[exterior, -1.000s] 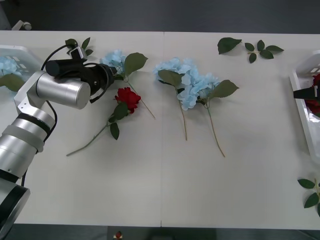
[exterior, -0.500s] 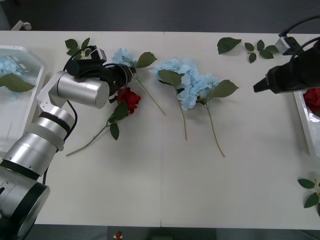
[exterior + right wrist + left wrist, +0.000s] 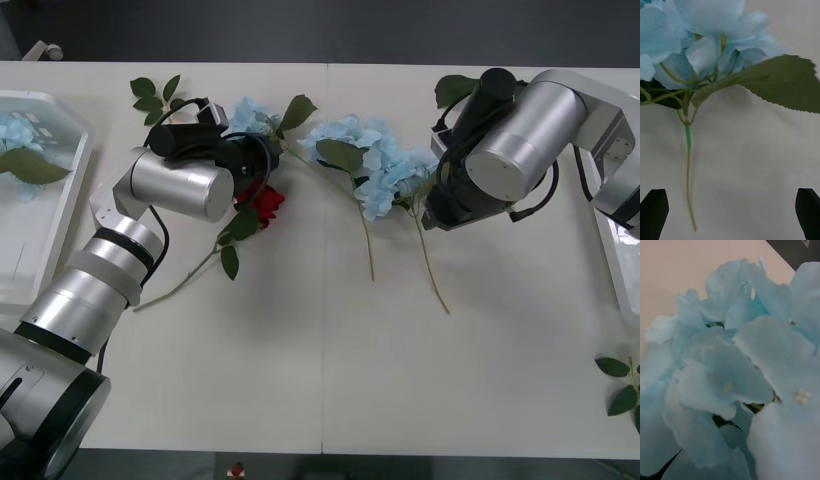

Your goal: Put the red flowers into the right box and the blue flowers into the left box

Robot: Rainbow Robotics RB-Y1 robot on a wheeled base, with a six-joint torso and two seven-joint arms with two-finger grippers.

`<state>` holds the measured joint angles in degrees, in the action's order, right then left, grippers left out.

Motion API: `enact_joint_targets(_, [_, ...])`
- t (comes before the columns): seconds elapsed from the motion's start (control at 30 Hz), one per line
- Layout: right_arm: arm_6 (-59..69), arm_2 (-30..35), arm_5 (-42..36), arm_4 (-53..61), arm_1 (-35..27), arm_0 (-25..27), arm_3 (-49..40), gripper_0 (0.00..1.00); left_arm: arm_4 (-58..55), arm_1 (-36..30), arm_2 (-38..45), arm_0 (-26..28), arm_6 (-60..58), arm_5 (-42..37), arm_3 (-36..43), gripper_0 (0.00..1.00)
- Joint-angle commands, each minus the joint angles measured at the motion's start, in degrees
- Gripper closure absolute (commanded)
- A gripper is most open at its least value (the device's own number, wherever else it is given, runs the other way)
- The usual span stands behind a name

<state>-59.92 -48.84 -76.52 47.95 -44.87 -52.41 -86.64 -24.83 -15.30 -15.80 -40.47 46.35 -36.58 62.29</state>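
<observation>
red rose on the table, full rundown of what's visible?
The red rose lies flat on the white table, left of centre, with its bloom partly under the left gripper. The petals look like fabric. A thin green stem with two dark leaves runs down-left from the bloom. A blue flower lies just behind it. Whether the gripper touches the rose cannot be told.

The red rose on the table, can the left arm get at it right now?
Probably not cleanly: the left gripper sits at a blue flower, and its wrist overhangs the red rose.
</observation>
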Motion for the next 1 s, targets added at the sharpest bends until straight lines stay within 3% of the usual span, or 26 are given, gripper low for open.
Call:
enact_joint_targets(0.03, [-0.4,2.5,0.2,-2.9,3.9,-0.5,3.4,0.02,0.7,0.5,0.9,-1.4,-1.2,0.5,1.0,0.78])
enact_joint_targets(0.07, [-0.4,2.5,0.6,-3.8,5.0,-0.4,4.4,0.02,0.8,0.5,0.9,-1.4,-1.2,0.7,1.0,0.94])
enact_joint_targets(0.1, [-0.4,2.5,0.8,-4.3,5.5,-0.5,4.9,0.02,0.9,0.5,0.9,-1.4,-1.2,1.0,1.0,1.0])
enact_joint_targets(0.53, [-2.0,1.5,7.7,-8.5,12.0,-0.5,15.8,0.02,-0.5,-1.7,1.5,0.1,-0.1,1.2,4.1,1.0])
enact_joint_targets(0.87, [-2.8,0.9,9.6,-9.5,13.7,-0.4,18.8,0.02,-3.6,-11.1,1.5,8.1,0.9,-18.5,28.2,1.0])
enact_joint_targets(0.9, [-2.8,0.9,9.7,-9.5,13.7,-0.5,18.8,0.07,-4.4,-12.4,1.5,9.1,1.2,-20.6,31.0,1.0])
enact_joint_targets(1.0, [-3.0,0.9,9.8,-9.8,13.7,-0.4,18.8,0.42,-8.2,-15.5,1.5,11.0,1.6,-22.9,36.1,1.0])
